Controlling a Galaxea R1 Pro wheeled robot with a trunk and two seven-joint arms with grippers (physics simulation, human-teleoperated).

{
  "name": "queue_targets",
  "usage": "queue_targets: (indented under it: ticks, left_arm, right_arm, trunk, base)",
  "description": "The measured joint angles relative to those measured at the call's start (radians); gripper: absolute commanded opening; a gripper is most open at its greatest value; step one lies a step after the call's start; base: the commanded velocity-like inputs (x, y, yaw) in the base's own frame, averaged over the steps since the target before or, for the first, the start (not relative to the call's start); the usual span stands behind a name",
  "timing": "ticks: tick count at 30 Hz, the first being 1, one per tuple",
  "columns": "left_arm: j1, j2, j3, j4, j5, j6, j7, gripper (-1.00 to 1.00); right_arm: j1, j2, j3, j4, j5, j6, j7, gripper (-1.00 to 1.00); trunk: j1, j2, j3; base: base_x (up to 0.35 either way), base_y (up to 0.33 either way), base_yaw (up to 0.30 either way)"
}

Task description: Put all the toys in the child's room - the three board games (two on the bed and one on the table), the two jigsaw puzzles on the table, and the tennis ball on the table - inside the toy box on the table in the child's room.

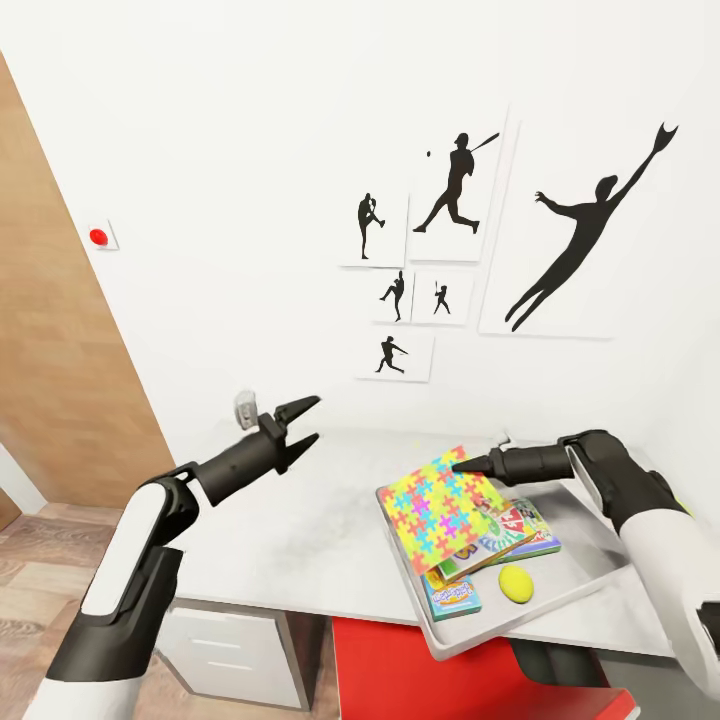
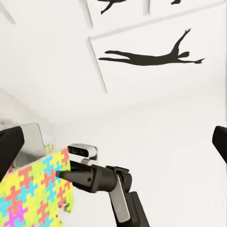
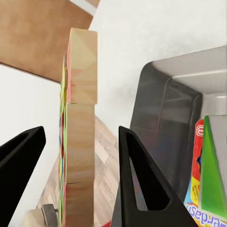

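Observation:
A jigsaw puzzle (image 1: pixel 447 508) slab leans tilted over the far-left part of the pale grey toy box (image 1: pixel 600 572) on the table (image 1: pixel 290 520). My right gripper (image 1: pixel 462 465) is at the slab's top edge. In the right wrist view its fingers (image 3: pixel 142 184) stand open on either side of the slab's wooden edge (image 3: pixel 80 142), with a gap on both sides. Inside the box lie board games (image 1: pixel 520 530), a light-blue one (image 1: pixel 452 598) and the tennis ball (image 1: pixel 516 584). My left gripper (image 1: pixel 305 423) hovers open and empty above the table, left of the box.
The white wall with black sports silhouettes (image 1: pixel 575 240) rises right behind the table. A brown door (image 1: pixel 50 340) stands at the left. White drawers (image 1: pixel 230 650) and a red object (image 1: pixel 400 670) sit under the table's front edge.

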Motion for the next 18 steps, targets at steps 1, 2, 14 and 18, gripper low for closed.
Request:
queue_targets:
  ticks: [1, 2, 14, 18]
  left_arm:
    - [0.004, 0.003, 0.010, 0.000, 0.000, 0.000, -0.004, 1.00]
    - [0.008, 0.005, 0.017, 0.000, 0.001, 0.000, -0.008, 1.00]
    - [0.021, 0.012, 0.043, 0.000, 0.002, 0.000, -0.021, 1.00]
    - [0.020, 0.013, 0.043, 0.000, 0.002, 0.000, -0.021, 1.00]
  right_arm:
    - [-0.006, -0.002, 0.003, 0.010, 0.001, -0.003, 0.003, -1.00]
    - [-0.011, -0.006, 0.005, 0.018, 0.003, -0.005, 0.005, -1.00]
    - [-0.047, -0.070, 0.007, 0.052, 0.003, -0.013, 0.000, -1.00]
    - [-0.073, -0.077, 0.004, 0.087, 0.002, -0.010, -0.078, -1.00]
  trunk:
    - [0.000, 0.000, 0.000]
    - [0.000, 0.000, 0.000]
    - [0.000, 0.000, -0.002]
    - [0.000, 0.000, -0.008]
  base:
    - [0.000, 0.000, 0.000]
    - [0.000, 0.000, 0.000]
    - [0.000, 0.000, 0.000]
    - [0.000, 0.000, 0.000]
